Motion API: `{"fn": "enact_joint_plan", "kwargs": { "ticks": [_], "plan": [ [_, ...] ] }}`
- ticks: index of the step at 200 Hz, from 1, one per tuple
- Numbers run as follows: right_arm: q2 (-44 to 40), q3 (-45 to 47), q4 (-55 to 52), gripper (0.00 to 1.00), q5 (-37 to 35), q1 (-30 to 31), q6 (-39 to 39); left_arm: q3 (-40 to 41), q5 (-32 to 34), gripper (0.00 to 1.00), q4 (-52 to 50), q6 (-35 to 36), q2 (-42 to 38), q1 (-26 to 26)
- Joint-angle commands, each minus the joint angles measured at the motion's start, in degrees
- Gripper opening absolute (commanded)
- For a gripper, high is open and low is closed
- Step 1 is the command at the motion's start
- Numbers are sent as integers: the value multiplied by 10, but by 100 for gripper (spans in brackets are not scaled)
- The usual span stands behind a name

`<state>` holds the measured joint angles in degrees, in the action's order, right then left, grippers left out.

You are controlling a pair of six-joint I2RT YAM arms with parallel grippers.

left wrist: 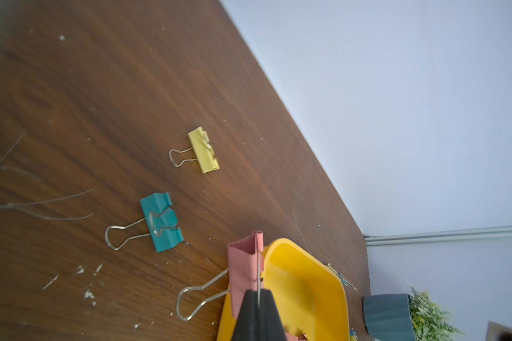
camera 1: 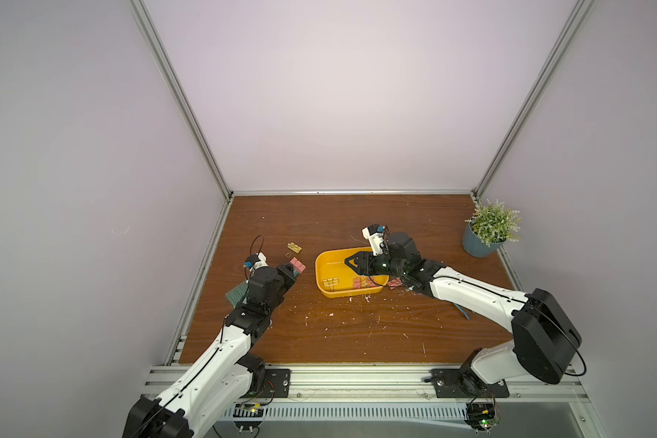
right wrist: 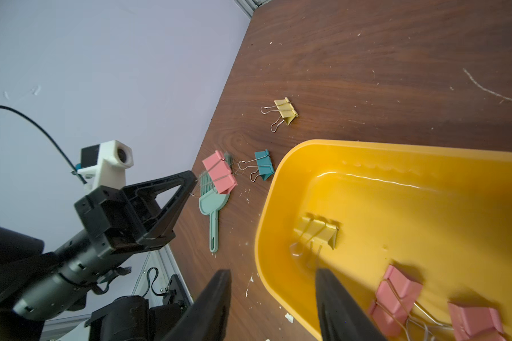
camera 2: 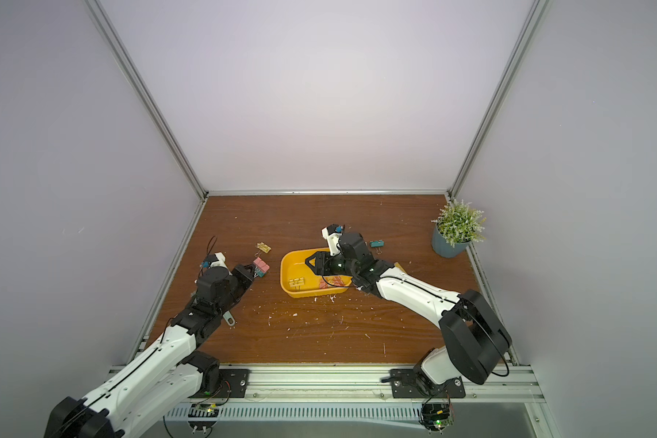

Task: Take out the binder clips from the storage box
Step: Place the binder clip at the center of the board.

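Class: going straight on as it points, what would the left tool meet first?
Probably the end wall of the storage box, just past the pink clip the left tool holds; height unclear, so it might clear the rim.

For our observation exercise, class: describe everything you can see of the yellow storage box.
The storage box is a shallow, rounded-rectangular tub of glossy yellow plastic with a rolled rim and no lid. It sits upright on the wooden table, near its middle. Inside lie a yellow binder clip and at least two pink binder clips. The right gripper hangs open over it, fingers either side of one wall; whether they touch it cannot be told.
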<state>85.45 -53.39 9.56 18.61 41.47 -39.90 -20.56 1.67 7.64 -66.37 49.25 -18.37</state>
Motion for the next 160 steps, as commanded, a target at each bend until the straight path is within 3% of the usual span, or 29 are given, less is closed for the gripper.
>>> {"fn": "enact_joint_plan", "kwargs": {
  "ticks": [1,87,117,160],
  "plan": [
    [5,-27,7,52,25,4,2,-2,-27,0,35,-55,36,19],
    [69,-101,-52,53,0,38,19,-83,-56,0,113,-73,232,34],
    [98,-143,-97,53,-54,55,25,-97,-63,0,139,-81,280,35],
    [114,-158,-109,53,-49,58,23,-107,-65,0,170,-82,336,42]
  ]
}}
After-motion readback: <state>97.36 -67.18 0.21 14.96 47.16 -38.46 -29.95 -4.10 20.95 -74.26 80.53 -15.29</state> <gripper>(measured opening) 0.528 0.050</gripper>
